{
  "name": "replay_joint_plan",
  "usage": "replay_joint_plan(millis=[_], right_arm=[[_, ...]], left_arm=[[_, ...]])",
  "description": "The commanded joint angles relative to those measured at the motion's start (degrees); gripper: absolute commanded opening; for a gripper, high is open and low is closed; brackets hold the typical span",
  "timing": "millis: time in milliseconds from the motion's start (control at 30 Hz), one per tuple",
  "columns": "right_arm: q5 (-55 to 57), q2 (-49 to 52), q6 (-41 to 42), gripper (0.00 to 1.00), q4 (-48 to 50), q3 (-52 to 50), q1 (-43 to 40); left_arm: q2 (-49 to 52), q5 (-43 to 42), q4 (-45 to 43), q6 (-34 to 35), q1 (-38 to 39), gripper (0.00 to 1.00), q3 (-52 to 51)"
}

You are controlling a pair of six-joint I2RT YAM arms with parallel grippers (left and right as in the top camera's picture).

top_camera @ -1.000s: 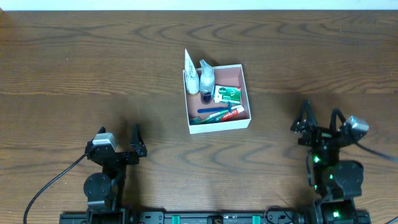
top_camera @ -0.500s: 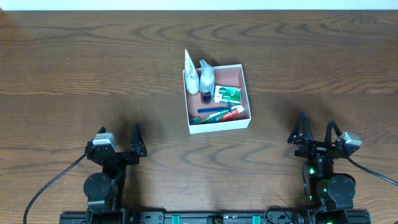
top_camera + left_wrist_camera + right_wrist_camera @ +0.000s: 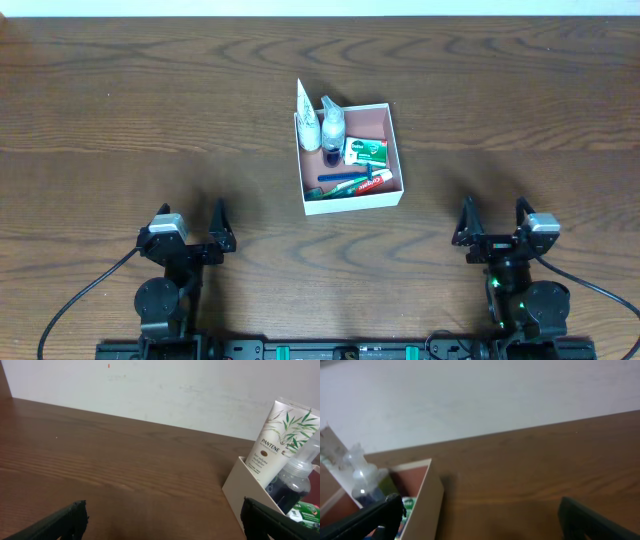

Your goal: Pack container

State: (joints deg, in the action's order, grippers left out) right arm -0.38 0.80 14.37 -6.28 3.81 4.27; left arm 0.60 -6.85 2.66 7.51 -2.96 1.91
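Dark wood desk (image 3: 120,100) runs under both arms. Left gripper (image 3: 192,215) and right gripper (image 3: 493,212) sit at the near edge, jaws spread wide with nothing between them. Well ahead, midway between the two, stands the container (image 3: 352,205). A Pantene tube (image 3: 306,110) and a spray bottle (image 3: 332,128) stand upright at its far-left corner, and a green-and-white carton (image 3: 366,151) and toothpaste (image 3: 378,181) lie flat inside. Packing looks finished, so the sound course is to park both arms clear and avoid any reach that could tip the tube.
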Motion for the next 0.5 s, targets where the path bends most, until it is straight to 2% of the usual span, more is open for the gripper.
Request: replay_joint_plan(millis=[0, 467], right_arm=[[-1.6, -0.5, -2.4, 0.99, -1.7, -0.3, -0.7], [-1.7, -0.5, -2.4, 0.99, -3.3, -1.1, -1.5]], left_arm=[[-0.3, 0.0, 0.8, -0.1, -0.3, 0.98, -1.7], [-0.3, 0.0, 0.8, -0.1, -0.3, 0.98, -1.7]])
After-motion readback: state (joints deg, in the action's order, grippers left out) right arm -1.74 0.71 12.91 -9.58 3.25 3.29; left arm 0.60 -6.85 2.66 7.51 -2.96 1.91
